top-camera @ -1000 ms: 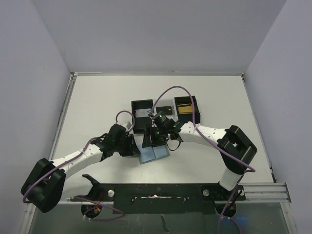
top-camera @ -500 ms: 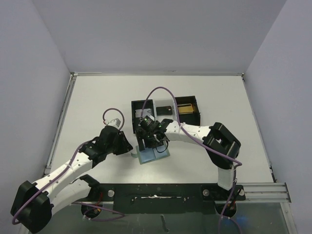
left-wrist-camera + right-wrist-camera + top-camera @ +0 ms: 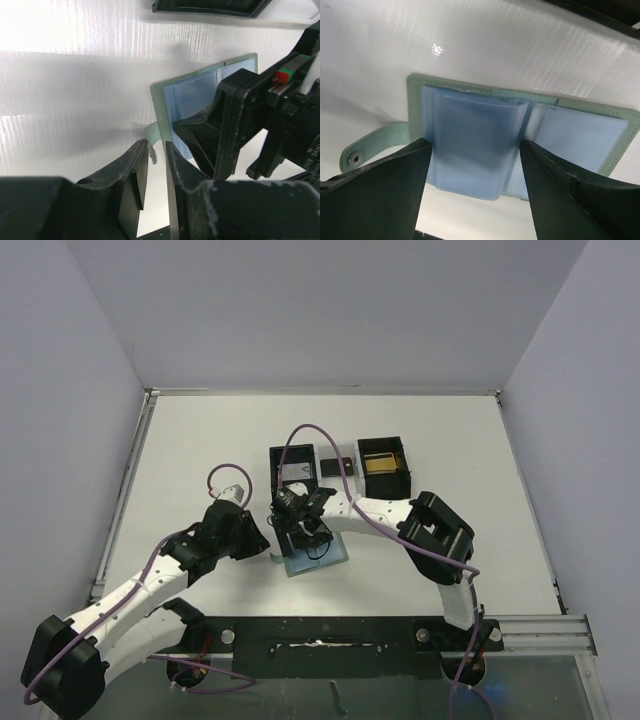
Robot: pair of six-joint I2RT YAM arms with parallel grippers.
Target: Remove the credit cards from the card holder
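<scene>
White table (image 3: 200, 460) is carrying the open card holder (image 3: 337, 553) at centre, blue pockets up. Right gripper (image 3: 472, 170) is spreading wide, straddling one pocket. Left gripper (image 3: 157, 165) is sitting nearly closed at strap (image 3: 380, 142) tip; pinch unclear. Gold card (image 3: 380, 463) is lying in black box (image 3: 384, 443). Lettering on right gripper unreadable.

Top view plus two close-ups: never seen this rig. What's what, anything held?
Two robot arms on a white table. The top view looks down from behind them; each close-up comes from a camera on one wrist. An open green card holder lies in front; behind it stand two black boxes, the right one holding a gold card. The right fingers stand open astride the holder's blue sleeve, gripping nothing. The left fingers are nearly together at its strap; a pinch can't be confirmed.
</scene>
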